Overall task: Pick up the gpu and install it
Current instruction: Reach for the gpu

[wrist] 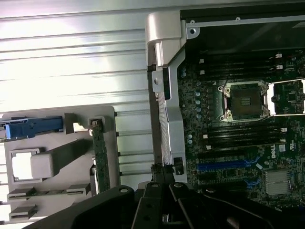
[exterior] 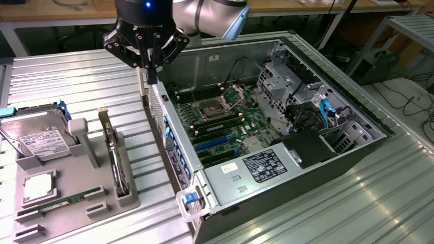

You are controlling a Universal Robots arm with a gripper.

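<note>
Gpu (exterior: 113,148) is seen standing on edge in the grey holder (exterior: 74,203) on the surface (exterior: 81,76), to the exterior view's left of the open PC case (exterior: 285,203). Gripper (exterior: 152,76) is hung above the case wall nearest the holder, pinched together on nothing, apart from the card.
</note>
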